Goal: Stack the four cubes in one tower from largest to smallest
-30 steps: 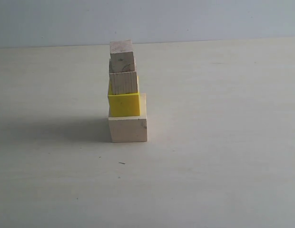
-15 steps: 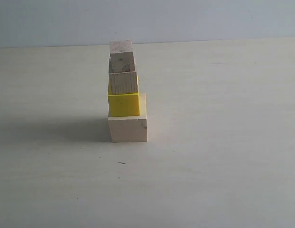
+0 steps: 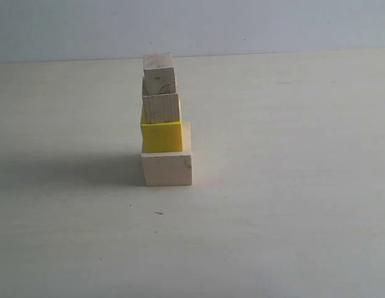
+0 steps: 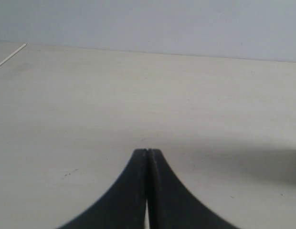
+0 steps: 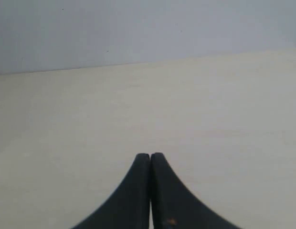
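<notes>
I see a four-cube tower (image 3: 163,118) standing left of centre on the pale wooden table (image 3: 292,161). A large whitish wooden cube (image 3: 167,169) forms the base, with a bright yellow cube (image 3: 162,136) on it, then a tan bare-wood cube (image 3: 161,108), then a smaller tan wooden cube (image 3: 159,72), seemingly set slightly off-centre. My left gripper (image 4: 147,152) and right gripper (image 5: 150,155) are pinched closed and empty over bare table.

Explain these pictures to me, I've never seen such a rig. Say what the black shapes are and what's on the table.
This is a robot with two arms. One picture comes from a camera off the arms. It shows the table with a tower of four cubes: pale largest cube, yellow cube, tan cube, smallest cube on top. The other two pictures come from cameras on the wrists. The black shapes are the left tool and right tool, both shut, holding nothing.
</notes>
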`<state>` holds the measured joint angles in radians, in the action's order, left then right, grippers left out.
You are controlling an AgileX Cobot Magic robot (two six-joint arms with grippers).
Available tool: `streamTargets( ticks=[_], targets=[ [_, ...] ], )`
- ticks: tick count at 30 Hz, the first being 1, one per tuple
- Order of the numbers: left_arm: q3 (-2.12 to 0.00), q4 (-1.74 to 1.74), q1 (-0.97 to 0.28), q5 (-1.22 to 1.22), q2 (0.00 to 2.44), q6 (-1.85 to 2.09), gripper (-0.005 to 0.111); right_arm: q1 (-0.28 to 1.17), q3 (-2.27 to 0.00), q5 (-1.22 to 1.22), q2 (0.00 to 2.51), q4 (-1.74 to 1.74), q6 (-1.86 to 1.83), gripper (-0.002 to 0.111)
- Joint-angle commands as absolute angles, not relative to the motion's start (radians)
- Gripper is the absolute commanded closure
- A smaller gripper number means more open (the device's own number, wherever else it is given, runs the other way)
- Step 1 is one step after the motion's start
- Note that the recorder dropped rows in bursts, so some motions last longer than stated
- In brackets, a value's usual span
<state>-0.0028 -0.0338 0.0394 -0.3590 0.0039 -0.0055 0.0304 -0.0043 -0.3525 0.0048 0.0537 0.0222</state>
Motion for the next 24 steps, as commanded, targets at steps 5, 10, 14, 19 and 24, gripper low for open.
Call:
streamTargets(
  ticks=[5,10,14,19,24],
  targets=[
    [0.000,-0.029,0.041,-0.352,0.000,-0.012,0.107,0.024,0.000,-0.341,0.000,0.049,0.019,0.108],
    [0.000,-0.029,0.041,-0.352,0.000,-0.012,0.107,0.024,0.000,-0.341,0.000,0.049,0.023,0.108],
    [0.000,-0.029,0.041,-0.352,0.000,-0.012,0.107,0.024,0.000,-0.341,0.000,0.049,0.028,0.108],
    [0.000,-0.029,0.041,-0.352,0.000,-0.012,0.107,0.024,0.000,-0.341,0.000,0.049,0.028,0.108],
    [0.000,-0.029,0.041,-0.352,0.000,-0.012,0.107,0.024,0.000,-0.341,0.000,0.049,0.028,0.108]
  ],
)
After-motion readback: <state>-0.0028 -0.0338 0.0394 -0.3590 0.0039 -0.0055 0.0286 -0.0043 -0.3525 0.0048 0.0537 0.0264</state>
